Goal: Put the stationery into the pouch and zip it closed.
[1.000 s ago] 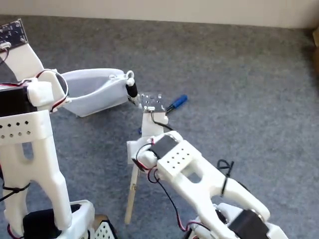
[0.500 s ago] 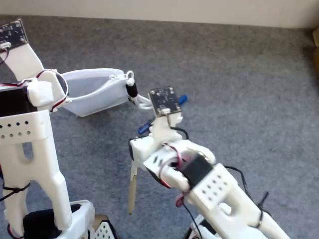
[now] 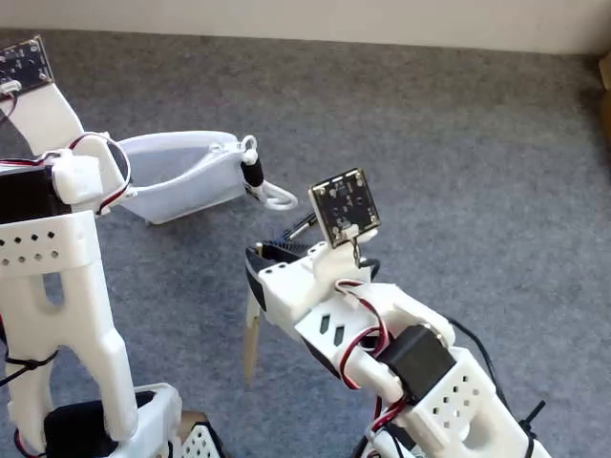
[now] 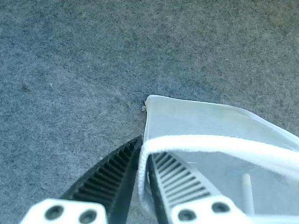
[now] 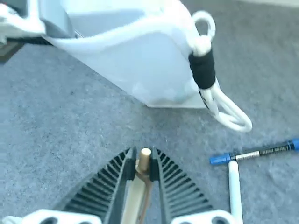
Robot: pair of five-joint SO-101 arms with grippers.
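The white mesh pouch (image 3: pixel 181 176) lies open on the grey carpet, with a black-wrapped white cord loop (image 3: pixel 263 186) at its right end. My left gripper (image 4: pixel 142 144) is shut on the pouch (image 4: pixel 210 121) rim at the left end. My right gripper (image 5: pixel 142 151) is shut on a wooden stick (image 5: pixel 144 163), a short way in front of the pouch (image 5: pixel 135 60) and apart from it. In the high view the stick (image 3: pixel 253 339) hangs down from the right gripper (image 3: pixel 260 262). A blue pen (image 5: pixel 254 152) and a white pen (image 5: pixel 235 186) lie on the carpet beside the loop (image 5: pixel 229 116).
Grey carpet (image 3: pixel 477 143) covers the whole table, with open room to the right. The left arm's white body (image 3: pixel 57 248) stands at the left edge. A light wall strip (image 3: pixel 334 19) runs along the back.
The right arm has swung and turned its wrist, so its camera board now sits farther right and nearer. It covers most of the blue pen. The stick stays gripped; the left arm holds still.
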